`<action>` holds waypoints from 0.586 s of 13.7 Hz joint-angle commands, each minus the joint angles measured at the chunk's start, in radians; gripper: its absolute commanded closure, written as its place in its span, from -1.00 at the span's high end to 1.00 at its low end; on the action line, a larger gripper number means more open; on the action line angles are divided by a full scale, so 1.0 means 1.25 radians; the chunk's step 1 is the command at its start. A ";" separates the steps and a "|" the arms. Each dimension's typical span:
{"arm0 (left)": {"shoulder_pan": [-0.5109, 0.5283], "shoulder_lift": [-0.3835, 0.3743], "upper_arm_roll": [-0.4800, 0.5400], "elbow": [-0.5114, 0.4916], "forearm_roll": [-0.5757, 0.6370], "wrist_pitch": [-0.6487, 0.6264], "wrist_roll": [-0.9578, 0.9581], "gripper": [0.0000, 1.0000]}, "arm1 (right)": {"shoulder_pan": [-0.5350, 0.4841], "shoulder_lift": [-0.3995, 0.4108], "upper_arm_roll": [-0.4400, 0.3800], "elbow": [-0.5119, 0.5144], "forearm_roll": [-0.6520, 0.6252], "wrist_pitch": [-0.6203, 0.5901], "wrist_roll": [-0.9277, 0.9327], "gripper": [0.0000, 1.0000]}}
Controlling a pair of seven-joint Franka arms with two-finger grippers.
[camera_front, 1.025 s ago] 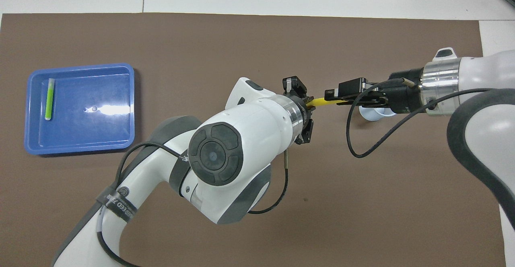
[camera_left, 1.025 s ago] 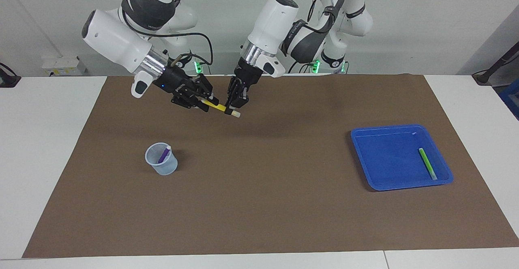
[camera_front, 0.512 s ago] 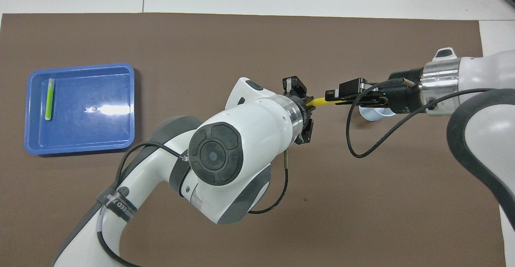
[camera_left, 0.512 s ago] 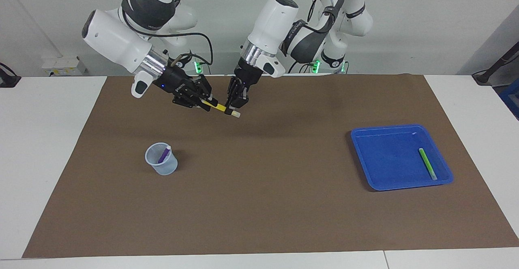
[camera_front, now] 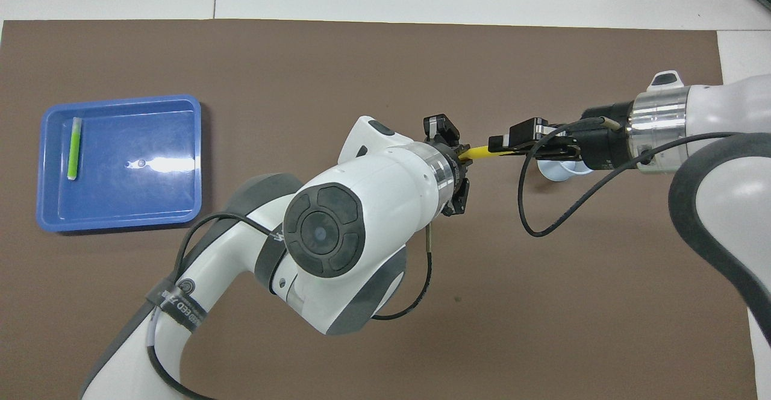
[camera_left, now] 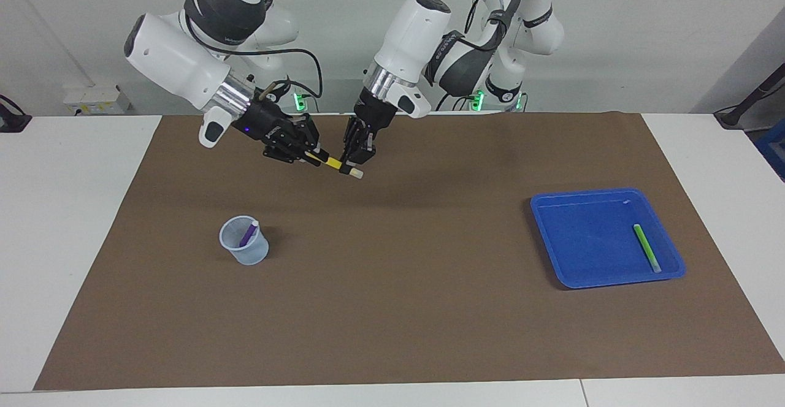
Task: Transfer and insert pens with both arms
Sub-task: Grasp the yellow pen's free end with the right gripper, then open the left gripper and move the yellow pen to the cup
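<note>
— Handover in mid-air, upper centre of the facing frame: my left tool (camera_left: 351, 163) is clenched on the yellow pen (camera_left: 333, 163) near its pale cap end, and my right tool (camera_left: 308, 155) has closed on the pen's other end. Both tools hold the one pen above the brown mat (camera_left: 392, 309), well clear of the worktop (camera_left: 73, 223).

— And the other pens?

— Purple pen (camera_left: 248, 233) stands in the clear cup (camera_left: 244, 249), lower left of centre. Green pen (camera_left: 646, 247) lies in the blue tray (camera_left: 555, 211) at right, untouched.

— What comes next?

— As I judge it, my left tool must let go and draw back without tugging, then my right tool carries the yellow pen over the cup, tips it upright and lowers it in beside the purple one. A two-sided grip makes pulling early the risk.
</note>
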 commanded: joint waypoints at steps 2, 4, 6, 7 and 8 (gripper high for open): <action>-0.010 0.007 0.009 0.013 0.024 0.008 -0.001 -1.00 | -0.004 0.004 0.004 0.008 -0.012 0.001 0.008 -1.00; -0.010 0.007 0.009 0.013 0.025 0.007 0.002 -0.19 | -0.005 0.004 0.003 0.011 -0.013 -0.003 0.009 -1.00; -0.011 0.007 0.010 0.013 0.027 0.000 0.002 1.00 | -0.007 0.004 0.003 0.013 -0.014 -0.006 0.010 -1.00; -0.010 0.007 0.009 0.014 0.057 0.001 0.000 1.00 | -0.008 0.004 0.003 0.018 -0.022 -0.008 0.010 -1.00; -0.011 0.007 0.009 0.014 0.081 0.000 0.000 1.00 | -0.011 0.004 0.003 0.027 -0.043 -0.021 0.010 -1.00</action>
